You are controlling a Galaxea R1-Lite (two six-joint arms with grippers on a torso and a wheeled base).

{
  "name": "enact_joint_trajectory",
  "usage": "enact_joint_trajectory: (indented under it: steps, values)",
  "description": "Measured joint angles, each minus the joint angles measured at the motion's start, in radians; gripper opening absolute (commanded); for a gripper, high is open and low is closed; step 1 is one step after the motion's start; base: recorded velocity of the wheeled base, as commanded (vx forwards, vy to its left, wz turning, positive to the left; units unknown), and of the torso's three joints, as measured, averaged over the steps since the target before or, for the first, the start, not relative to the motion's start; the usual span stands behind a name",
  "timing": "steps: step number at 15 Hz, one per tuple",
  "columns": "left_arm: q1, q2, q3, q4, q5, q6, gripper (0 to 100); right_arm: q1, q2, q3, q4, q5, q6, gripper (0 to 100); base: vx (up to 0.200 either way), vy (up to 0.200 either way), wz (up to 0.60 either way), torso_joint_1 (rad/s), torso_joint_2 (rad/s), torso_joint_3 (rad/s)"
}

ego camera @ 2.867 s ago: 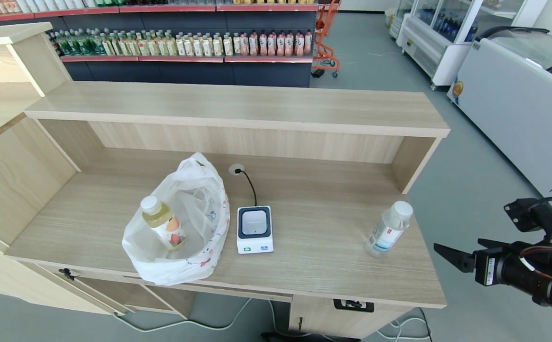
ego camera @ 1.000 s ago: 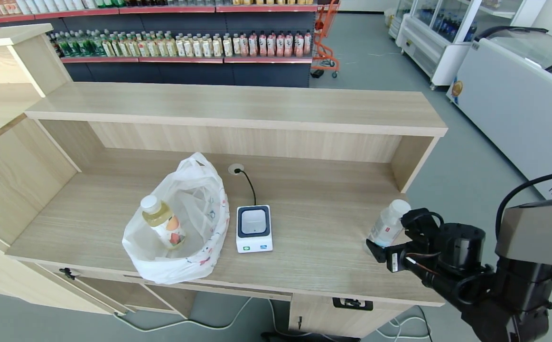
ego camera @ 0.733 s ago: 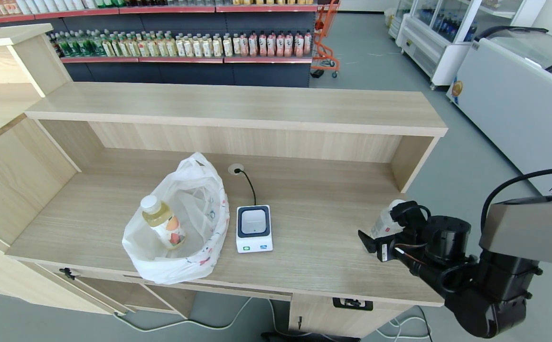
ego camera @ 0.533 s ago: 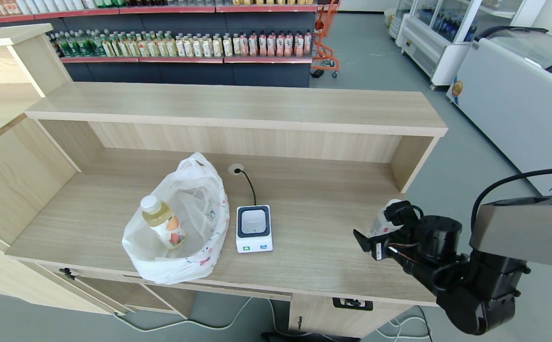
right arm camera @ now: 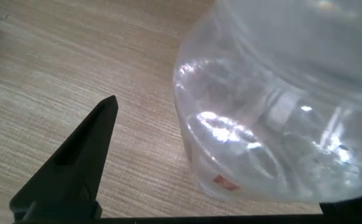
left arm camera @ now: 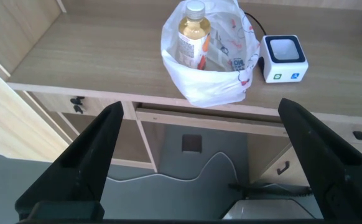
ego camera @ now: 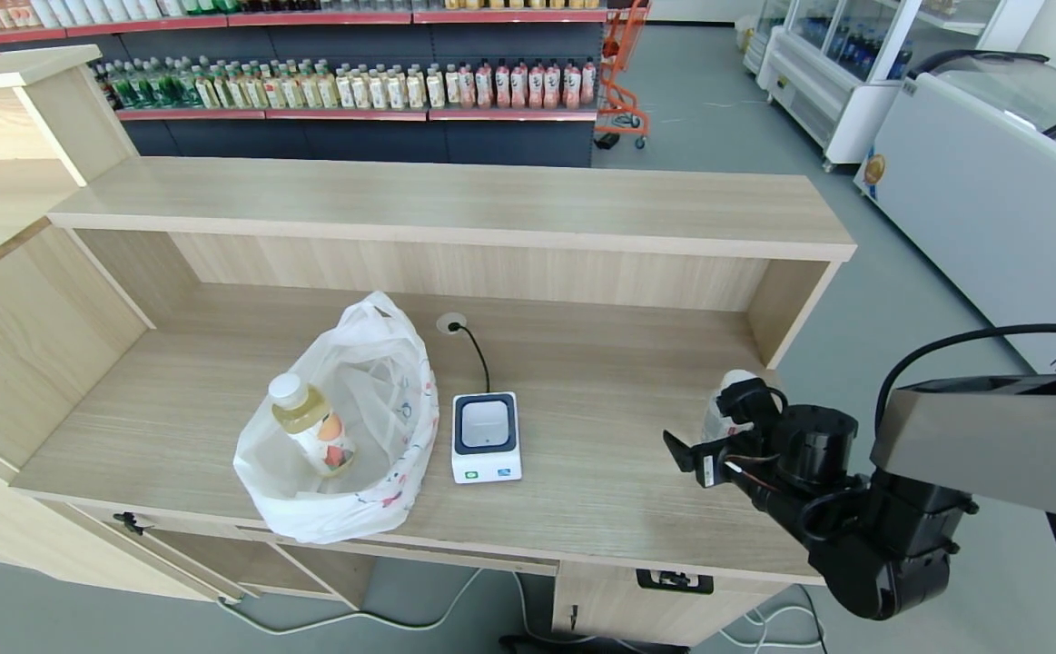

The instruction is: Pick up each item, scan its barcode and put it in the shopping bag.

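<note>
The right gripper (ego camera: 707, 434) is sitting open around the water bottle (right arm camera: 280, 93) on the counter (ego camera: 582, 381). The left gripper (left arm camera: 199, 111) is hanging wide open, facing the shopping bag (left arm camera: 212, 87).

a shop: drink shelves (ego camera: 355, 88), chest freezers (ego camera: 991, 191), wooden checkout counter (ego camera: 600, 400) with scanner (ego camera: 487, 436).

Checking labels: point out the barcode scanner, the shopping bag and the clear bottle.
barcode scanner (ego camera: 486, 425), head view, top window.
shopping bag (ego camera: 337, 520), head view, near-side wall.
clear bottle (right arm camera: 262, 118), right wrist view, lower body.
</note>
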Motion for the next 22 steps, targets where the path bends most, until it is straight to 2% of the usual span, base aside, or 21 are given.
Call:
enact_joint_trajectory:
  steps: [16, 18, 20, 22]
  values:
    - [0.0, 0.0, 0.0, 0.0, 0.0, 0.0, 100, -0.05, -0.055, 0.056, 0.02, 0.011, -0.042, 0, 0.0, 0.0, 0.0, 0.0, 0.0, 0.0]
    - [0.0, 0.0, 0.0, 0.0, 0.0, 0.001, 100, -0.06, -0.134, 0.052, 0.112, 0.019, 0.011, 0, 0.0, 0.0, 0.0, 0.0, 0.0, 0.0]
    - [0.0, 0.0, 0.0, 0.0, 0.0, 0.0, 100, -0.068, -0.274, 0.037, 0.363, 0.044, 0.082, 0, 0.0, 0.0, 0.0, 0.0, 0.0, 0.0]
    - [0.0, 0.0, 0.0, 0.0, 0.0, 0.001, 100, -0.074, -0.438, -0.028, 0.629, 0.111, 0.168, 0, 0.0, 0.0, 0.0, 0.0, 0.0, 0.0]
